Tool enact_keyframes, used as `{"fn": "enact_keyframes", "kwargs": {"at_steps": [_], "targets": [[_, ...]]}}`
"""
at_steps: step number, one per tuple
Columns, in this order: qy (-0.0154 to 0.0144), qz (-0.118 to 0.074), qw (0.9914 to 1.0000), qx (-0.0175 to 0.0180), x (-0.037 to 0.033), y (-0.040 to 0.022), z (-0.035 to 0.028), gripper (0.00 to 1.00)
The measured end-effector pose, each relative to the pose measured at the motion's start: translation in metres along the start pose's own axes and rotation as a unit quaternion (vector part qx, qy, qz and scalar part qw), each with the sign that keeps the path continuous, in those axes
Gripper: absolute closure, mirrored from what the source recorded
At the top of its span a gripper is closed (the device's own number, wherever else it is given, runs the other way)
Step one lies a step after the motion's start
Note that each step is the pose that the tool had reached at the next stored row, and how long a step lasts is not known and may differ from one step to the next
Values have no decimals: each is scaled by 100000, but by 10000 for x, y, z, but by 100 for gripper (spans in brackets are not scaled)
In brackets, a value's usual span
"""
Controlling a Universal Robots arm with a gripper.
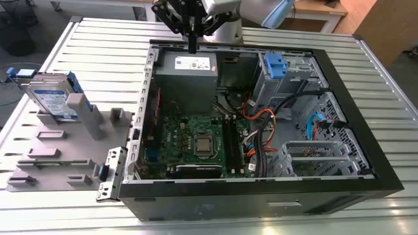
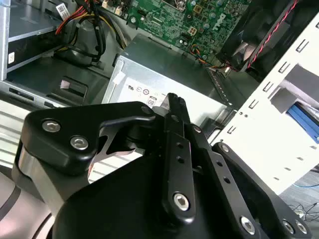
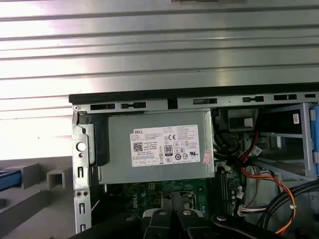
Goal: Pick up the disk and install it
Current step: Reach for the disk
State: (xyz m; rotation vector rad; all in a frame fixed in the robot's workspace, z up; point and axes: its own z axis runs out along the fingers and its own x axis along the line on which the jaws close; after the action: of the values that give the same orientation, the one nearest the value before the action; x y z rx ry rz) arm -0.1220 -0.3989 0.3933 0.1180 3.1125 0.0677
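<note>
Hovering over the open black metal computer case (image 1: 228,208), the black jaws are pinched together on nothing, right above the case's grey sheet-metal power-supply box with a white sticker (image 1: 187,68). Nothing of the job looks done: the flat silver disk with a blue-and-white label and blue plastic carrier (image 1: 51,100) stands on edge in a matte grey moulded fixture (image 1: 65,152), well apart from the case, on the ribbed metal counter (image 1: 98,44). Pickup and install are both left.

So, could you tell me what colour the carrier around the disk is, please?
Blue; the carrier frames the disk, best seen in the exterior view.
</note>
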Motion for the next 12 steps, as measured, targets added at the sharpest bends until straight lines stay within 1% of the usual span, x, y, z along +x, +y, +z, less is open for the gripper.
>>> {"fn": "enact_keyframes", "kwargs": {"at_steps": [5, 12], "targets": [[0, 0, 100000, 3, 2, 0, 0, 89], [0, 0, 100000, 0, 29, -2, -1, 89]]}}
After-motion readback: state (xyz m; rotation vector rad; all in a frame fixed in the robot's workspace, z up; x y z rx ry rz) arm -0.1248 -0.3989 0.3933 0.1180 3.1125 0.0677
